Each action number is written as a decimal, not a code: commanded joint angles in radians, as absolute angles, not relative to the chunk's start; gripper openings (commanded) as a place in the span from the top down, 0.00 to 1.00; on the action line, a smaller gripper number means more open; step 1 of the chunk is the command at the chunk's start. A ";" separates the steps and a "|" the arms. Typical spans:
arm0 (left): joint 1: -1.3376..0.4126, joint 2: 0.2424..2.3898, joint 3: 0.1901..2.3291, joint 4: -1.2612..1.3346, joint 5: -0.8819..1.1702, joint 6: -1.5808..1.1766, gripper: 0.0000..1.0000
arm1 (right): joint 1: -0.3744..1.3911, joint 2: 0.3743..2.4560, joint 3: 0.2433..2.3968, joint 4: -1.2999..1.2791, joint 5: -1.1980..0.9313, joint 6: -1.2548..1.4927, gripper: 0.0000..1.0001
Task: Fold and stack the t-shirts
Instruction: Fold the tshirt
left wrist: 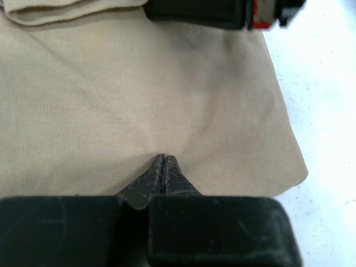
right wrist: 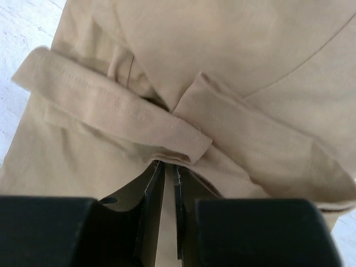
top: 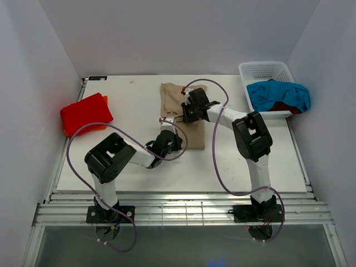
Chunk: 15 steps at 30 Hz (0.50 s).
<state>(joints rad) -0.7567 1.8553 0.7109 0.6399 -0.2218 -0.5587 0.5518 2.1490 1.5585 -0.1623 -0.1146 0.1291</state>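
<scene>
A tan t-shirt (top: 196,133) lies partly folded in the middle of the table. My left gripper (top: 167,137) is shut, its tips (left wrist: 163,157) resting on the flat tan cloth (left wrist: 111,94) near its front edge, with a pinch of it between the jaws. My right gripper (top: 187,111) sits on the shirt's far half; in the right wrist view it (right wrist: 167,164) is shut on a bunched fold of the tan t-shirt (right wrist: 222,55) just under a hemmed band (right wrist: 111,105). A folded red t-shirt (top: 85,113) with orange under it lies at the left.
A white basket (top: 267,69) at the back right holds a turquoise t-shirt (top: 275,94) and a dark red one (top: 286,107), spilling over its right rim. The right arm's black body (left wrist: 200,14) shows at the top of the left wrist view.
</scene>
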 commanded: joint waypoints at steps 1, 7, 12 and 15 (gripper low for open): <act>-0.791 1.833 0.644 0.569 -0.222 -0.597 1.00 | 0.549 2.174 1.626 -0.158 -0.107 0.123 0.83; -0.839 1.801 0.545 0.572 -0.252 -0.667 1.00 | 0.546 2.197 1.687 -0.169 -0.055 0.104 0.83; -0.902 1.775 0.466 0.569 -0.275 -0.730 1.00 | 0.543 2.180 1.758 -0.202 -0.017 0.077 0.83; -0.937 1.760 0.433 0.569 -0.291 -0.752 1.00 | 0.545 2.151 1.778 -0.230 -0.005 0.068 0.82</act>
<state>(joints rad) -0.8967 1.7493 0.4992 0.7494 -0.3035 -0.7166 0.5499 2.1891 1.7302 -0.1921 -0.0357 0.0948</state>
